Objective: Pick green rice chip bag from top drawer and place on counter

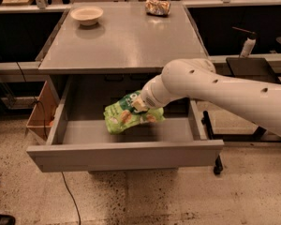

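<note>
1. The gripper (pixel 139 105) is mostly hidden by the bulky white wrist of the arm (pixel 215 90), which comes in from the right edge. What shows of its fingers is pinching the upper edge of the green rice chip bag (pixel 122 118).
2. The bag hangs tilted inside the open top drawer (pixel 126 156), apart from its floor, with a dark shadow beneath. Its print is hard to read, and its right end sits under the wrist.
3. The arm crosses the drawer's right wall and covers the counter's (pixel 126 46) front right corner.
4. On the counter, well apart, are a pale bowl (pixel 86 15) at back left and a crumpled gold-brown foil bag (pixel 158 7) at the back edge.
5. A cardboard box (pixel 40 114) stands just left of the drawer, partly hidden by it. A small bottle (pixel 247 46) stands on the right.
</note>
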`<state>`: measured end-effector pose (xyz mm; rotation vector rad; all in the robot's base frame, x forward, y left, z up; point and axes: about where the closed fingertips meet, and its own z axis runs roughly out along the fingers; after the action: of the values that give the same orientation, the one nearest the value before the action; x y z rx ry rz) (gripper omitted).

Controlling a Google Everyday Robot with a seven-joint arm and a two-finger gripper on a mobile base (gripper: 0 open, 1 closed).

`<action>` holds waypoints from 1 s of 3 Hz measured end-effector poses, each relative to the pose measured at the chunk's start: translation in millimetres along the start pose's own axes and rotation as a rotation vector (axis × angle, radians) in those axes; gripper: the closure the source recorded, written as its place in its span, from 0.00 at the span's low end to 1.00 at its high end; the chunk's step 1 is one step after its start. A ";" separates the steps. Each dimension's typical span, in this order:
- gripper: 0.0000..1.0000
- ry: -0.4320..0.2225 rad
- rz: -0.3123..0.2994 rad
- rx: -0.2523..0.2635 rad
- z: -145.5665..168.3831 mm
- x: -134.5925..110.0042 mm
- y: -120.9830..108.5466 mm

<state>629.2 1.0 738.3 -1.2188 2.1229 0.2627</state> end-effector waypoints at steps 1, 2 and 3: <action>1.00 0.034 -0.035 0.008 -28.6 -0.9 -6.8; 1.00 0.095 -0.066 0.049 -65.8 6.2 -23.4; 1.00 0.142 -0.101 0.100 -100.4 6.2 -42.7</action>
<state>617.3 -74.1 816.7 -1.3144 2.1581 0.0259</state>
